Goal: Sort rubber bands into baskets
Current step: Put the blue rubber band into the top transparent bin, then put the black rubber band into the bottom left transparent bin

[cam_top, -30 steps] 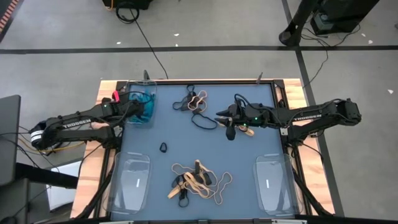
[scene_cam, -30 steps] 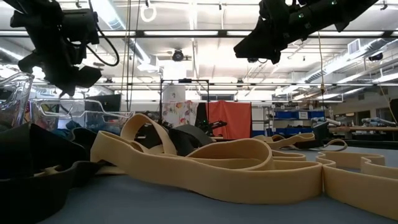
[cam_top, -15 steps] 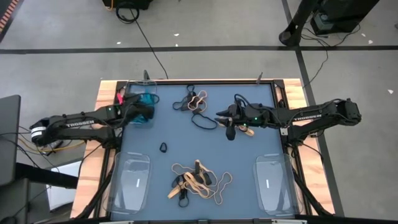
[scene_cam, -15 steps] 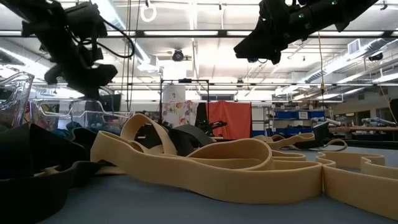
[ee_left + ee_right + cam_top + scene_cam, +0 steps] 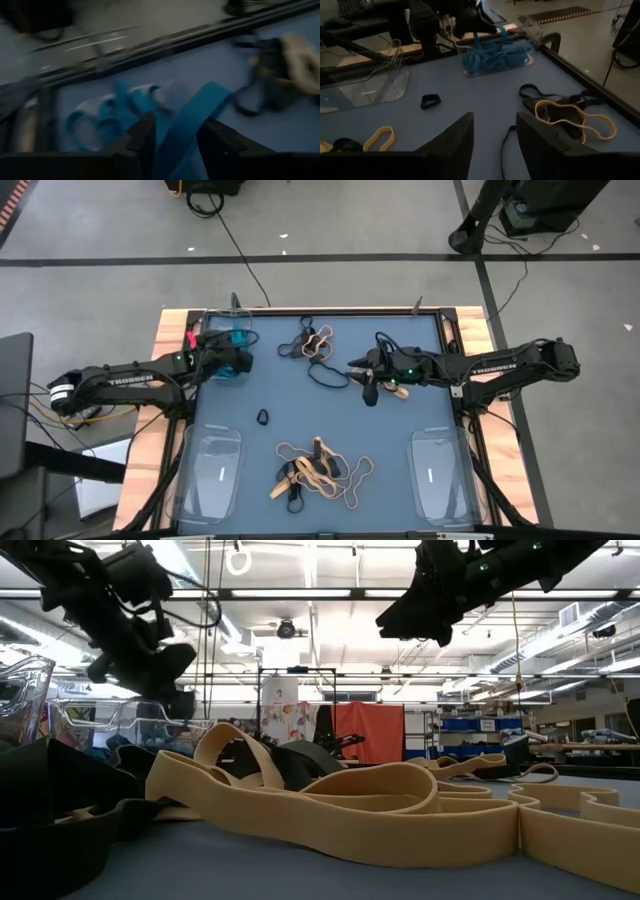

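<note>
My left gripper (image 5: 238, 361) is opening around a teal-blue rubber band (image 5: 192, 117) at the right side of the far-left basket (image 5: 222, 328). That basket holds a heap of teal-blue bands (image 5: 494, 56). My right gripper (image 5: 362, 372) is open and empty, above the table's far middle. A black band (image 5: 325, 376) lies to its left and a tan band (image 5: 398, 390) lies under it. Tan and black bands lie piled at the near middle (image 5: 315, 470) and the far middle (image 5: 311, 342). Two clear, empty baskets stand near left (image 5: 210, 470) and near right (image 5: 437, 473). My left gripper has the teal-blue band between its two parting fingers, with a flat stretch of it (image 5: 176, 142) running out from between them. The fingers come from the table's left. In the right wrist view the band (image 5: 475, 39) hangs below the gripper down to the heap in the basket.
A small black band (image 5: 262, 417) lies alone left of the table's middle. A raised wooden frame (image 5: 165, 330) edges the blue table top. Black cables run along the arms. Bare table top shows between the two near baskets and the piles.
My left gripper has gone toward the table's right edge, from over the far-left basket to its right side, now releasing the teal-blue band.
</note>
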